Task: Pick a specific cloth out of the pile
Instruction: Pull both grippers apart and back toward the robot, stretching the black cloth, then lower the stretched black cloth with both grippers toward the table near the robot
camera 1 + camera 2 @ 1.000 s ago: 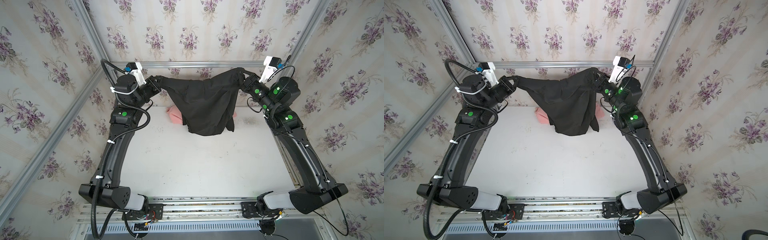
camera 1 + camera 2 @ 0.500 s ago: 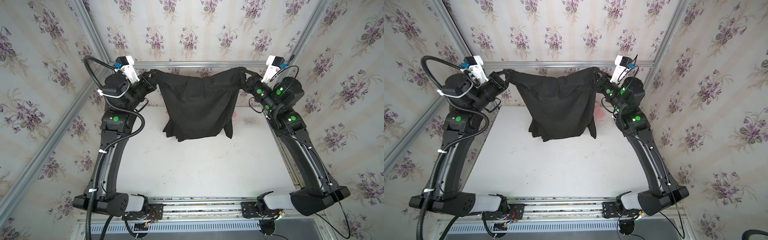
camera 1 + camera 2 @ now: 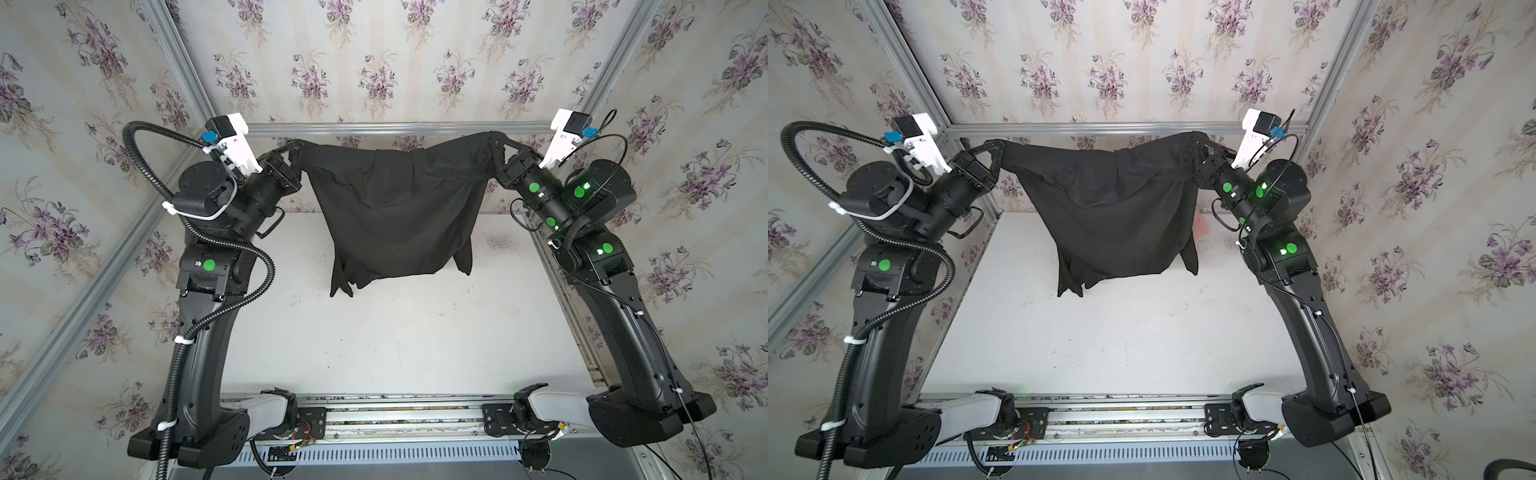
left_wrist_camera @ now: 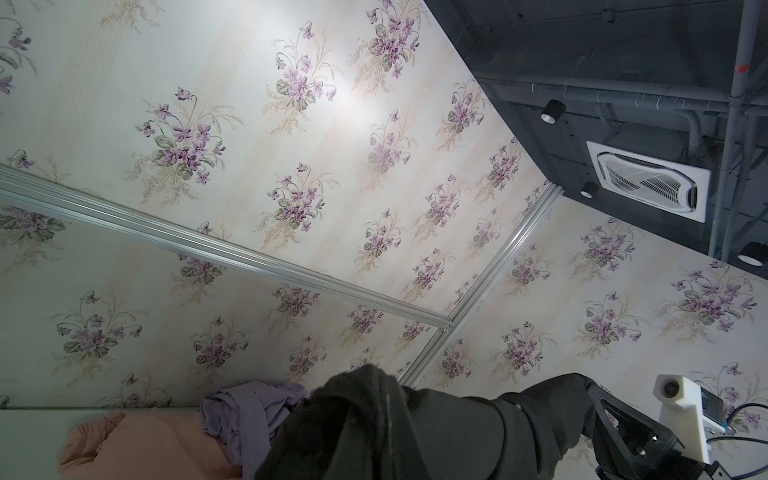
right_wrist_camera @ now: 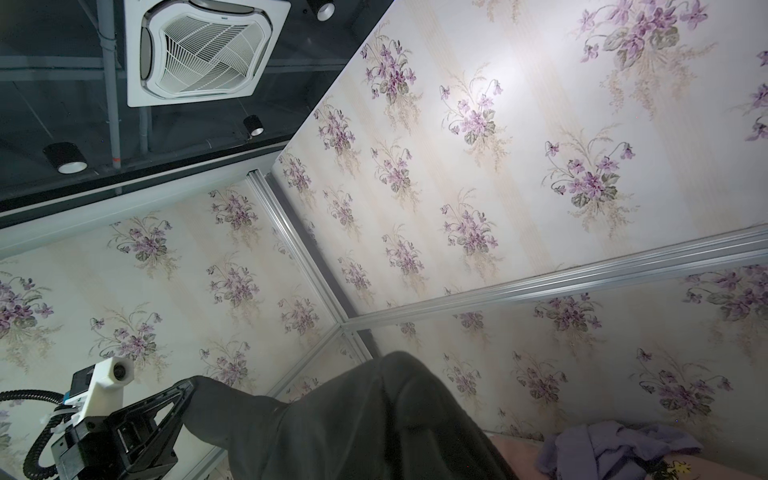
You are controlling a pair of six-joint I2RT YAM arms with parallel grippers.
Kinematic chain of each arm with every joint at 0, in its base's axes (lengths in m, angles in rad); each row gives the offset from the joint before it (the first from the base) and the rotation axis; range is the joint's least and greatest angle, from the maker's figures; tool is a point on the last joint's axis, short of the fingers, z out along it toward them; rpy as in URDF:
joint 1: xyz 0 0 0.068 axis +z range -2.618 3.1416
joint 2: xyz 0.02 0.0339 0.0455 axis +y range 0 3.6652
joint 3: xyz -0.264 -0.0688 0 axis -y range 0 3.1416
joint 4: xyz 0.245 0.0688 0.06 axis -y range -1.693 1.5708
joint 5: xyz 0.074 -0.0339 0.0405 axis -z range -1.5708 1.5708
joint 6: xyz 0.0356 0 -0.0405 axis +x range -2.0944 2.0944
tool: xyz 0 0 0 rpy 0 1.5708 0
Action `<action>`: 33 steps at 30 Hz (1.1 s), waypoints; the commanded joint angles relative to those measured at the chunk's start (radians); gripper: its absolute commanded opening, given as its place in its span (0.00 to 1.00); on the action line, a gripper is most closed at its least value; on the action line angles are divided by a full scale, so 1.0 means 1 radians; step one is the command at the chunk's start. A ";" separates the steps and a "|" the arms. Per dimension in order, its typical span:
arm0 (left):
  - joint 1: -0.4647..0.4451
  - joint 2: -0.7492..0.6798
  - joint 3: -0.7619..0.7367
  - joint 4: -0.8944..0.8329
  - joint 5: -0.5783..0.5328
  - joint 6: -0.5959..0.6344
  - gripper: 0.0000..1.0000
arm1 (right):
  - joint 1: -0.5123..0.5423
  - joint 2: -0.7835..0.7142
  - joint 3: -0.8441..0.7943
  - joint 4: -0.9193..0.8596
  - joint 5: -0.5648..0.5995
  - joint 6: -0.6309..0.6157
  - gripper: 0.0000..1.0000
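The cloth (image 3: 395,216) hangs spread in the air between the two arms, over the far part of the white table (image 3: 374,345) and lifted off the pile (image 4: 187,436). Grip check: the left gripper (image 3: 299,148) is clamped on one top corner and the right gripper (image 3: 495,142) on the other, jaws pinched together on bunched fabric in both top views. The left wrist view shows the pile behind it, against the back wall: the pink sweatshirt (image 4: 158,444) with the lilac garment (image 4: 249,411) lying on it. Risks: both holds are only on corner bunches, so pulling the arms further apart could tug a corner out and drop the cloth back on the pile. The lower hem and loose tails hang low and could drag or snag the lilac garment if swung back. No containers in view, so no contents to list.
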 commanded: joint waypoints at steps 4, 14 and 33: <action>-0.010 -0.101 -0.021 -0.028 -0.037 0.041 0.04 | 0.000 -0.084 -0.039 -0.017 -0.023 -0.005 0.04; -0.032 -0.261 -0.124 -0.086 -0.047 0.068 0.04 | 0.012 -0.299 -0.218 -0.068 -0.007 0.046 0.02; -0.035 -0.438 -0.376 -0.246 -0.118 0.200 0.05 | 0.011 -0.528 -0.564 -0.224 -0.004 0.123 0.01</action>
